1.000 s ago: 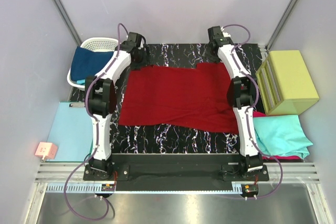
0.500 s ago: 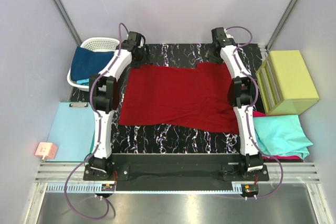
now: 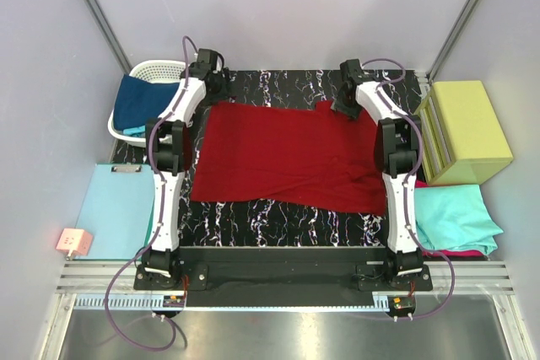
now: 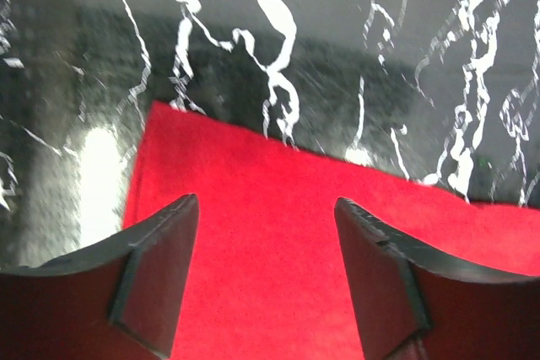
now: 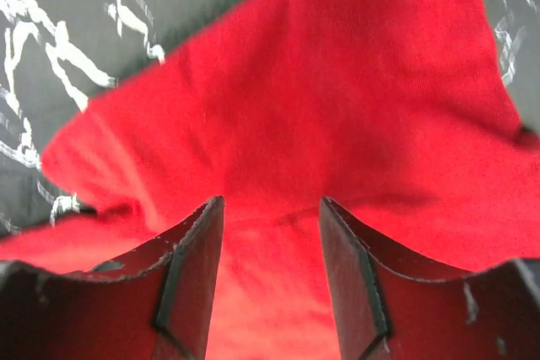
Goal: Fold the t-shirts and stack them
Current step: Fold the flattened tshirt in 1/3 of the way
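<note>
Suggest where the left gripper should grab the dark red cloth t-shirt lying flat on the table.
Take the dark red cloth t-shirt at its far-left corner, coming straight down. The cloth lies flat there with bare black marble table on two sides, so one finger could likely slide under the edge. The left gripper hangs open just inside that corner.

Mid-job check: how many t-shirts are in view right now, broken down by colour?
Dark red t-shirt: 1, spread out between the arms
Navy blue t-shirt: 1, in the white basket
Teal t-shirts: 2, one on the right and one under the navy one in the basket
Magenta t-shirt: 1, only an edge shows under the teal one on the right
Total: 5
</note>
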Controlling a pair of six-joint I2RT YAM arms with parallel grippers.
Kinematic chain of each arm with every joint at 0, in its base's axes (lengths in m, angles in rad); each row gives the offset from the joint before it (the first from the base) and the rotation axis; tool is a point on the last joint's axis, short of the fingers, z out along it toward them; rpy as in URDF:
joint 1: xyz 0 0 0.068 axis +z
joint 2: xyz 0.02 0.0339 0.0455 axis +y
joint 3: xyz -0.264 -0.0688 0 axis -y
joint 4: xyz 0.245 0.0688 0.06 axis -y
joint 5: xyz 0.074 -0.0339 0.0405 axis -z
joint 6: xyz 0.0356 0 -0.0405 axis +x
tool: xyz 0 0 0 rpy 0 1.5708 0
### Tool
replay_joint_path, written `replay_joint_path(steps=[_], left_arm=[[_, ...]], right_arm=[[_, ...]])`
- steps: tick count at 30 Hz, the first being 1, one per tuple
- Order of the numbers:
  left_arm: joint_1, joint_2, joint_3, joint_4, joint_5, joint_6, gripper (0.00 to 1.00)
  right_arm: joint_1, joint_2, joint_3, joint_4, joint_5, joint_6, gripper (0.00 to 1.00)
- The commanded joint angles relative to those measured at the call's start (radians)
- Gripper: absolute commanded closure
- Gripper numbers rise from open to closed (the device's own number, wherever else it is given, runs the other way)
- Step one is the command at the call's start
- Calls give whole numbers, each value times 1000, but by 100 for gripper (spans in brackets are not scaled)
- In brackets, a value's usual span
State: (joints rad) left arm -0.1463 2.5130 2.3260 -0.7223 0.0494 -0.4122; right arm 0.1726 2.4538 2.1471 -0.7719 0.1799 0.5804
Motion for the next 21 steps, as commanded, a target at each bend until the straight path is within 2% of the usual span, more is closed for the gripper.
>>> replay_joint_path(steps=[1,5,21], left_arm=[[20,35,94,6,-8,12,33],[25,49,115,9,-22,10,35],[44,79,73,-12,-36,-16,40]], right_arm=[[31,-192,-104,131,4,-10,44],[41,-242,-211,183,0,-11,45],[59,-259,-253,191,-13,-8,44]])
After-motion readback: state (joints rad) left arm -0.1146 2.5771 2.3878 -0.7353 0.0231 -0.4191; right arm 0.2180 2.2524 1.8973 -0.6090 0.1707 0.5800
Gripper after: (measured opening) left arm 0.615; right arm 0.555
